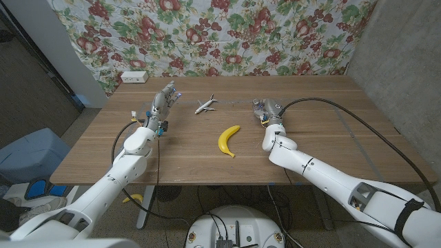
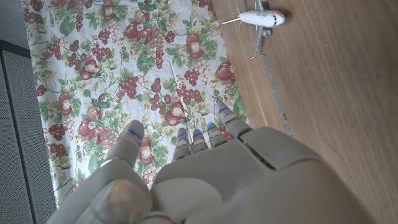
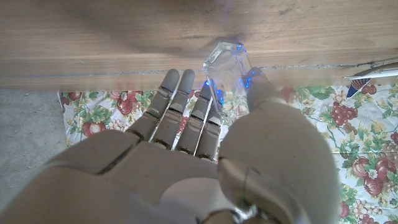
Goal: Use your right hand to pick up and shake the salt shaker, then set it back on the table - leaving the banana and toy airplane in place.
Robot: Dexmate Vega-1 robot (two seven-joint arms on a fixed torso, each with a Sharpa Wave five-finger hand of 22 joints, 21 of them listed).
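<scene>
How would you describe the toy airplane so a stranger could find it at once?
On the wooden table, look toward the far edge near the floral cloth. The toy airplane lies beyond the yellow banana: small, white, with wings.

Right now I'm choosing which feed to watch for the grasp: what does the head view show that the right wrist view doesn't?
Head view alone: the banana, the left hand raised with fingers apart, and a white box at the table's far edge. Right wrist view alone: the clear salt shaker close up, between the thumb and fingers. Both: the right hand, the toy airplane, the wooden table and the floral cloth.
</scene>
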